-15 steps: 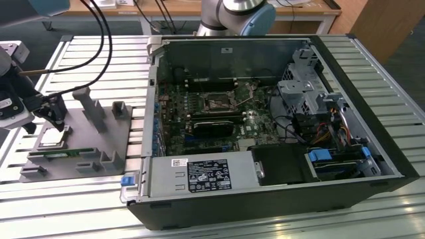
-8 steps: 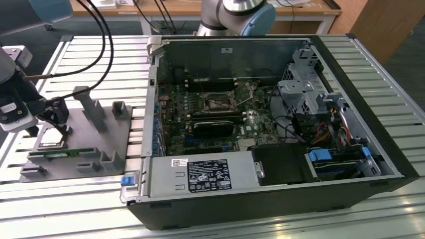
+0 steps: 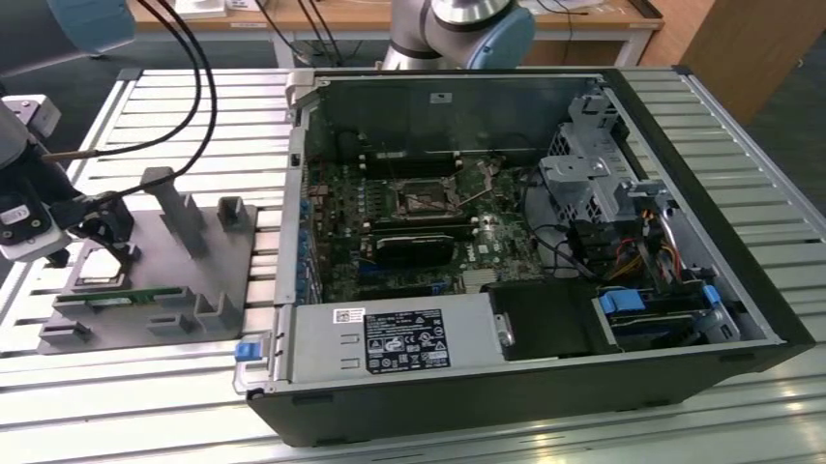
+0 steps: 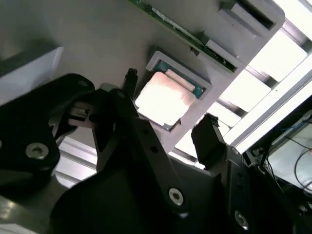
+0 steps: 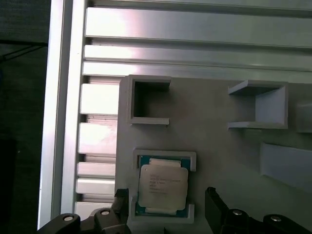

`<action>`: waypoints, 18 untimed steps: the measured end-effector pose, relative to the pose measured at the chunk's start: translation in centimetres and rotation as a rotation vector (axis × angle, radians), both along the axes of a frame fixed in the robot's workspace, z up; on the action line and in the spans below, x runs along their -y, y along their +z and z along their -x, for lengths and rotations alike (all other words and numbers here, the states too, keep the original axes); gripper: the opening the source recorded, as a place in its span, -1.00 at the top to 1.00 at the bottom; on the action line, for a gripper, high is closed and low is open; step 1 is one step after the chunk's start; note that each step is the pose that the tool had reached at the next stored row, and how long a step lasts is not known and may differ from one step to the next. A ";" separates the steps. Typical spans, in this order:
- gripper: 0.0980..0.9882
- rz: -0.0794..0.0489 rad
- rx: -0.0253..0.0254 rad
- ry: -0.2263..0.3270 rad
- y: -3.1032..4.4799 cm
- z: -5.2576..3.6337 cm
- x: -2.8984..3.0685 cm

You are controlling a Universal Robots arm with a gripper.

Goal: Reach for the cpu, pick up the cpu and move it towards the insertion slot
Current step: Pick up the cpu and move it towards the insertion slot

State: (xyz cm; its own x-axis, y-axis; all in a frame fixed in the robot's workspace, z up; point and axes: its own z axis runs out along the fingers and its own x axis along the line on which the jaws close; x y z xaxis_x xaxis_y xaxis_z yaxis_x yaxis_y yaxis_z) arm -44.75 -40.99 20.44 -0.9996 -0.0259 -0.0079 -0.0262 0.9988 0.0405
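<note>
Gripper [image 3: 93,259] low over grey plate [image 3: 239,261] at exterior view's left edge. Fingers [image 5: 212,200] spread wide, nothing clamped. Cpu [image 5: 162,187] lies flat in pale walled pocket [image 5: 165,157], one finger either side in both wrist views. Silvery square lid, green rim. Green memory stick [image 3: 123,298] just beside pocket. Upright grey blocks [image 3: 174,208] crowd close. Slot [image 3: 427,200], with shiny frame and dark centre, well apart inside open black case [image 3: 516,401], mid-frame. Ribbed aluminium table [image 3: 155,387] underneath.
</note>
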 end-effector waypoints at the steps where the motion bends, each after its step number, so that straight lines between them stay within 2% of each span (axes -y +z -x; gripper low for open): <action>1: -0.40 0.000 0.0003 0.000 -0.19 0.02 -0.03; 9: -0.40 0.000 0.0000 -0.005 -1.21 0.04 -0.32; 18: -0.37 0.000 -0.0002 -0.007 -2.29 0.04 -0.38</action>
